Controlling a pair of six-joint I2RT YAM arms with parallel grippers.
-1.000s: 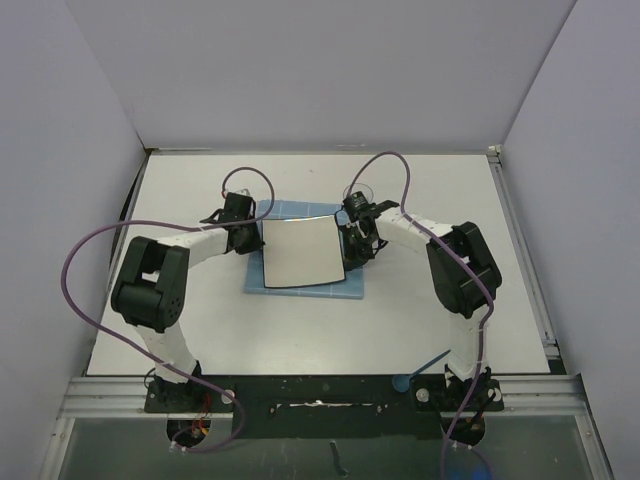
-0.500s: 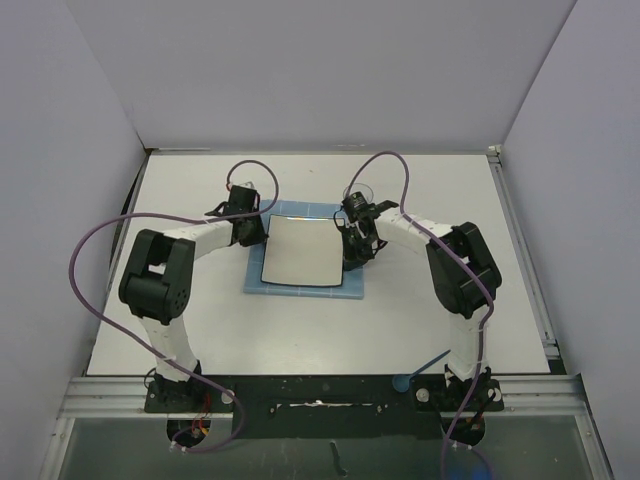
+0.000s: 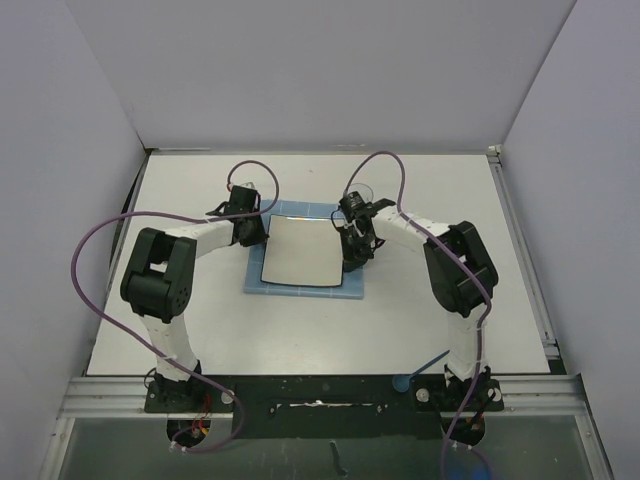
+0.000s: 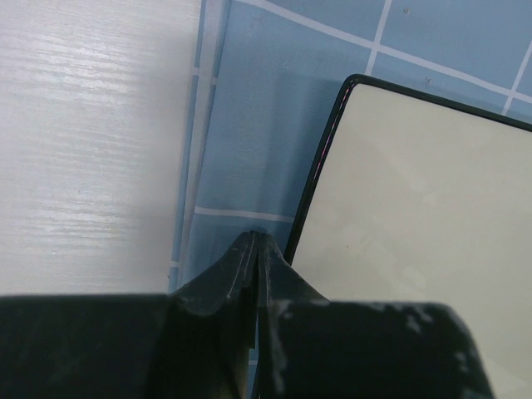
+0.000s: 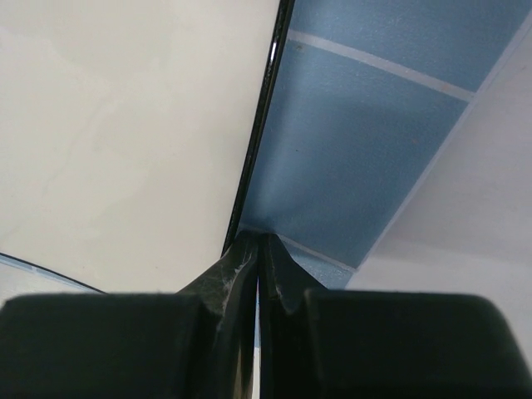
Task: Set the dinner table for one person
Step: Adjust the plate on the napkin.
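A square white plate (image 3: 300, 250) with a thin dark rim lies on a blue grid-patterned placemat (image 3: 300, 292) in the middle of the white dinner table (image 3: 430, 310). My left gripper (image 3: 262, 232) is shut, its tips (image 4: 255, 237) low over the placemat (image 4: 258, 141) right against the plate's left rim (image 4: 320, 166). My right gripper (image 3: 347, 255) is also shut, its tips (image 5: 259, 238) at the plate's right rim (image 5: 258, 141), over the placemat (image 5: 357, 158). Nothing shows between either pair of fingers.
Purple cables loop from both arms over the table's left side (image 3: 95, 260) and back middle (image 3: 385, 165). Grey walls close in the table on three sides. A metal rail (image 3: 520, 250) runs along the right edge.
The plate sat at a slightly different angle a second ago; it still sits flat on the placemat. My left gripper moved toward the far side along the plate's left edge. The right gripper barely moved.
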